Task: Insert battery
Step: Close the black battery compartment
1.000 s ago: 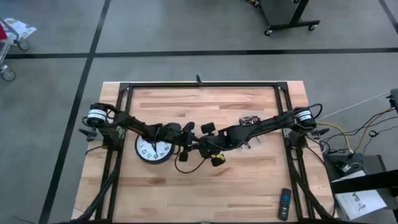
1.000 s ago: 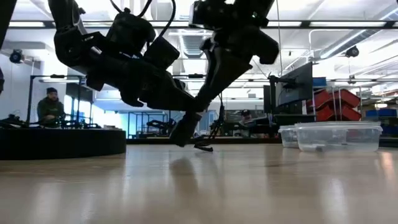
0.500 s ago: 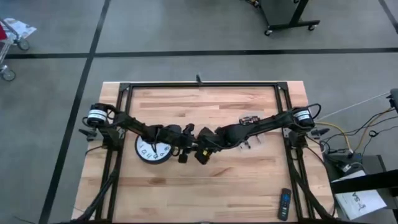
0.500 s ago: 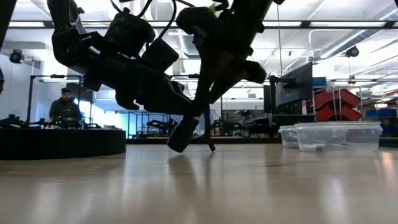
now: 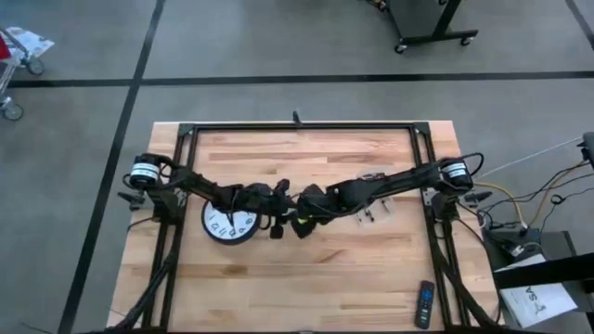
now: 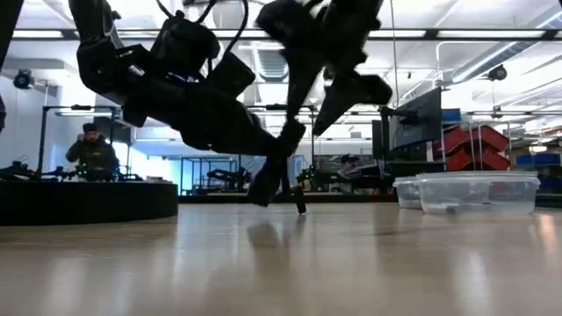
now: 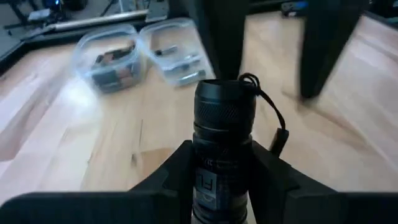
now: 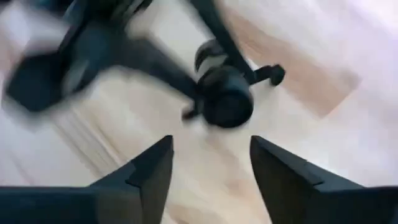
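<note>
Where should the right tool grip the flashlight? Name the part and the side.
Probably the knurled tail end, which sticks out bare beyond the left tool clamped on the body. The open right tool already faces that end head-on, so come along the flashlight axis, fingers either side of the round tail, clear of the dangling lanyard.

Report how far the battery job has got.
Done: the left gripper is shut on the flashlight, holding it just above the table. In hand: the right gripper is open and empty, facing the flashlight's end; no battery shows in it. Left: fetch a battery, perhaps from the clear tubs, and slide it in.
</note>
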{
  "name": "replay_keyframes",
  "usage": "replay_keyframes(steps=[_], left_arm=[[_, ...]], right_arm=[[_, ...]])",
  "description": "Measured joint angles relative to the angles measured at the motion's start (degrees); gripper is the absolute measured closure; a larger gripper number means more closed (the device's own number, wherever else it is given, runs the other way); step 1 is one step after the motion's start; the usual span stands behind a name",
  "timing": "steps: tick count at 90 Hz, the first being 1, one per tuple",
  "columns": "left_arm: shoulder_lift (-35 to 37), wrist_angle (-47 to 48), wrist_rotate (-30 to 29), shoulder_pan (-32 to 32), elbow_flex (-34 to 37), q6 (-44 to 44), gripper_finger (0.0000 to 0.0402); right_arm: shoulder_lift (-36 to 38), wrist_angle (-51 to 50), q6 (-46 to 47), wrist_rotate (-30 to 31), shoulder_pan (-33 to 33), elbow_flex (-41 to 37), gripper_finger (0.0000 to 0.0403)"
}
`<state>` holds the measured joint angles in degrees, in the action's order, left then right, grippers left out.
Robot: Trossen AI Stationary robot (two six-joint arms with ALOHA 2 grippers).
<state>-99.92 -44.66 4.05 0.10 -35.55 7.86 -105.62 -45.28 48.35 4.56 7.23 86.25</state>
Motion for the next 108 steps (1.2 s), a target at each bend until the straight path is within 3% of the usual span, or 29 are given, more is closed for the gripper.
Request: replay_keyframes(steps=[25, 46, 56, 108], left_arm=[[0.0, 0.2, 1.1, -0.1, 0.1, -0.3, 0.0311], [0.0, 0.6, 1.3, -0.1, 0.2, -0.3, 0.0312], [0.0, 0.7, 1.4, -0.1, 0.2, -0.3, 0.0312], [0.0, 1.0, 1.4, -0.1, 0.3, -0.3, 0.0312]], right_arm=[[0.8, -2.3, -50.6, 2.5, 1.8, 3.4, 0.0161], [-1.8, -2.2, -75.5, 11.6, 3.0, 3.1, 0.0163], [-2.6, -1.4, -81.2, 12.4, 3.0, 3.0, 0.0176], [-2.8, 2.5, -89.3, 11.9, 3.0, 1.6, 0.0244]])
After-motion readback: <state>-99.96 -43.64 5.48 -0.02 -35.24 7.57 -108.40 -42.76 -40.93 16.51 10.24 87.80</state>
